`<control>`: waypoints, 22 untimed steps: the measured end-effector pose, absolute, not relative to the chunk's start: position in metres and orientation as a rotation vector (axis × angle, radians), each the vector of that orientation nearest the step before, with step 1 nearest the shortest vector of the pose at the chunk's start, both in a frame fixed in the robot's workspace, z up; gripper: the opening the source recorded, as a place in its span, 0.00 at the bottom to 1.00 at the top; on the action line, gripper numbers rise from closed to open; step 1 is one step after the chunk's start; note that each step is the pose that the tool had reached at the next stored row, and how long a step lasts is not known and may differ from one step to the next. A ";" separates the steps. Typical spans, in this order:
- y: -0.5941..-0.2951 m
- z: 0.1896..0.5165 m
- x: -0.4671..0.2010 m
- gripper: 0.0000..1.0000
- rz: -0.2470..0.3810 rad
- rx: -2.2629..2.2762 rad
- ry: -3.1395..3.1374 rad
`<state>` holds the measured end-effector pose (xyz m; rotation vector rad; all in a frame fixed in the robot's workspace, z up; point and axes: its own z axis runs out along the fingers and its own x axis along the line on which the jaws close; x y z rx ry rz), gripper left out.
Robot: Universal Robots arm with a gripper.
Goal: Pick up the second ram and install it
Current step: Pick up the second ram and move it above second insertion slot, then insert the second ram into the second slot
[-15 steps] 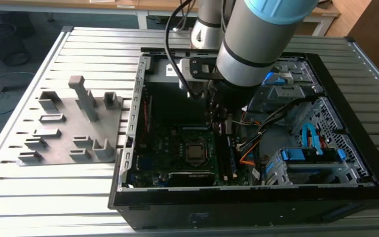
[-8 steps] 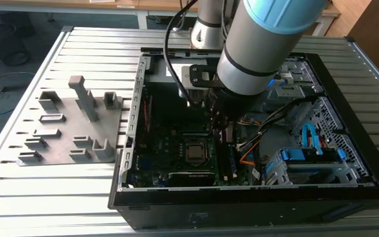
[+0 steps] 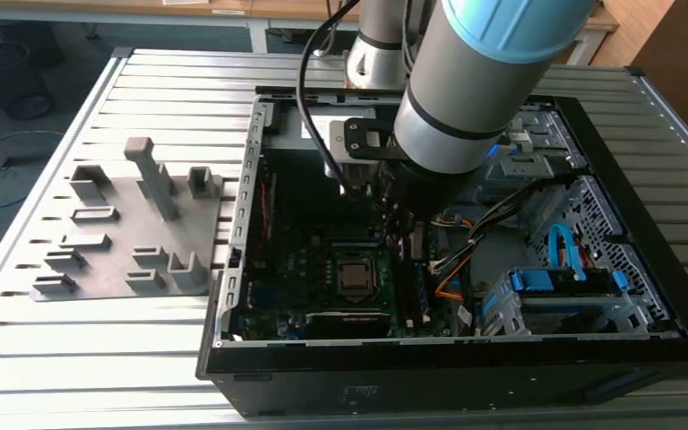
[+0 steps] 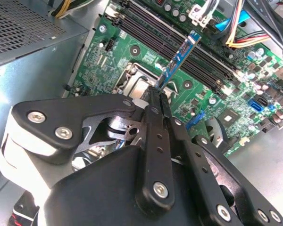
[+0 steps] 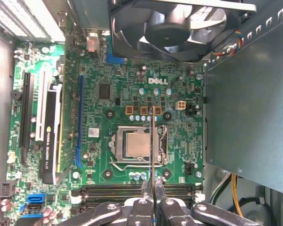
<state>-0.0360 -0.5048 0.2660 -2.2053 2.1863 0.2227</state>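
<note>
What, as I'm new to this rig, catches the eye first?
The claw pinches a blue ram over the motherboard, near the CPU socket. In the exterior view the arm reaches into the open case; a grey fixture lies on that view's left.

Shows as a thick silver-grey arm [image 3: 458, 85], round in section, topped by a pale blue cap [image 3: 518, 22] and ringed lower down by a black band [image 3: 442, 127]. Carries a thin black cable [image 3: 305, 81] alongside and a black bracket [image 3: 362, 148] with small screw holes at the wrist. Ends in a matt black claw [image 4: 156, 92] built of flat linkage bars [image 4: 75, 110], pinned with bright silver screws [image 4: 37, 117]. Has two slim black fingers [image 4: 159, 136] dotted with small holes, and a rounded pale grey housing [image 4: 12, 150] behind the bars.
</note>
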 end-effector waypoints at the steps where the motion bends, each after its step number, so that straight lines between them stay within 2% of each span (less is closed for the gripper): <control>1: -0.505 0.266 -0.036 0.13 0.223 -2.205 2.186; 22: -0.505 0.266 -0.036 0.13 0.216 -1.949 2.399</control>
